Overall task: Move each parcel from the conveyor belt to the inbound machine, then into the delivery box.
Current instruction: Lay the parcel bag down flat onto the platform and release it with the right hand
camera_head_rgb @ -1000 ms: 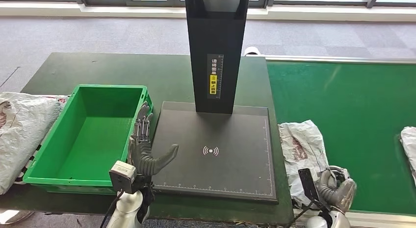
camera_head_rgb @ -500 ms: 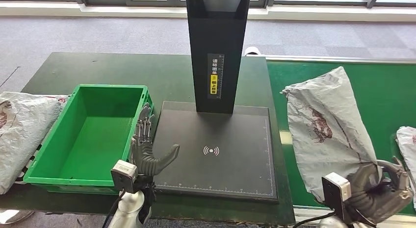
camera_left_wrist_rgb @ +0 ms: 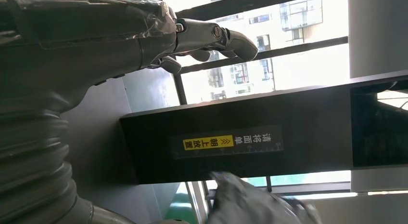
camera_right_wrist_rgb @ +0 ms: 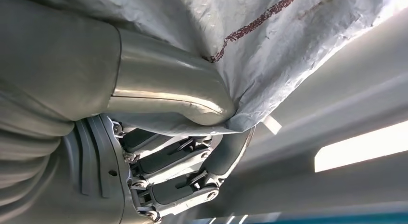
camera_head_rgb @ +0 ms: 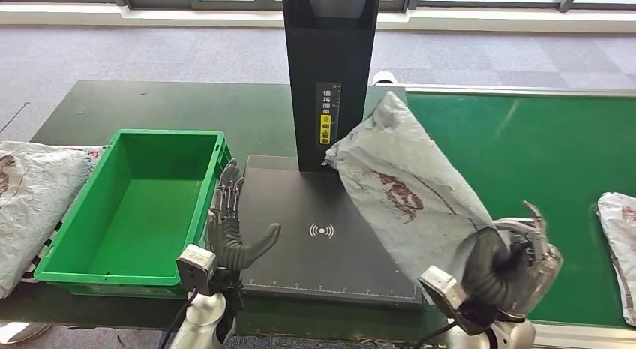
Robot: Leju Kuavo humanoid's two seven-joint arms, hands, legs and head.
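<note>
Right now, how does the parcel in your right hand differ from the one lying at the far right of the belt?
The held parcel is lifted and tilted over the scanner plate, gripped by the right hand; the belt parcel lies flat and untouched, cut off by the frame edge. Both are crinkled grey bags.

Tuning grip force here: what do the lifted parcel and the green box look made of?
The parcel looks like a thin grey plastic mailer bag: it crumples and creases where the right hand holds it, with a dull sheen. The green box looks like rigid moulded plastic, with smooth walls and a slotted rim.
</note>
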